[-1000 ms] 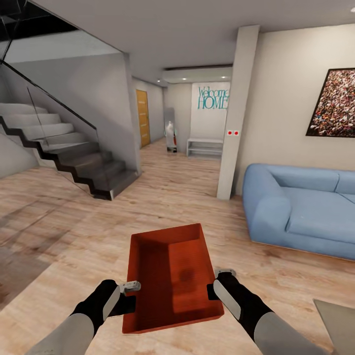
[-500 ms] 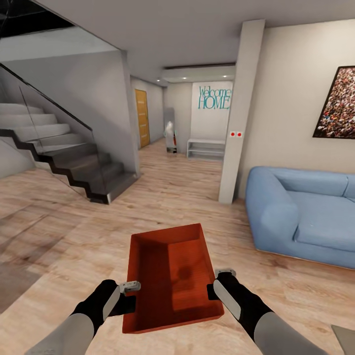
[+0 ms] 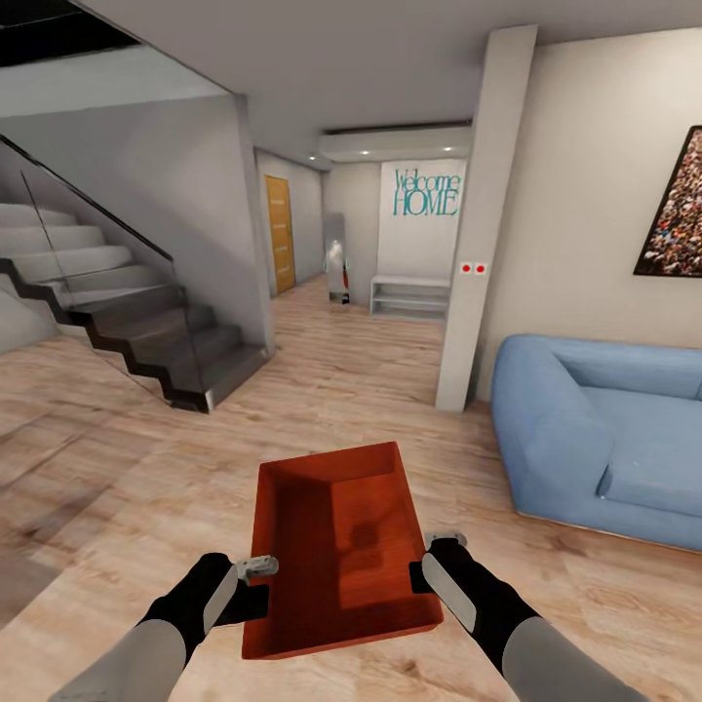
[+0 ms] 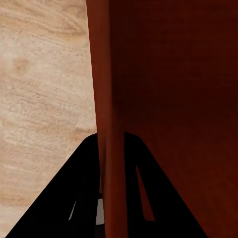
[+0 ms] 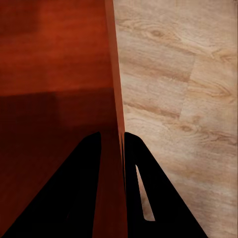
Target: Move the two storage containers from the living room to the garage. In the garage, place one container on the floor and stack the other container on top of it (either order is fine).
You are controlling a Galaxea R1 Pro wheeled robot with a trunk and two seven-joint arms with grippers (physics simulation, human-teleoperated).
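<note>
Far left, dark staircase [image 3: 146, 331] climbs the wall. My left gripper [image 3: 255, 568] is clamped on the left wall of the orange-red container [image 3: 341, 551]; wrist view shows one finger [image 4: 82, 198] on each side of that wall. Container is held level between both arms, above the light wood plank flooring [image 3: 117, 487]. My right gripper [image 3: 439, 546] pinches the right wall likewise. Blue sofa [image 3: 604, 439] sits far right.
</note>
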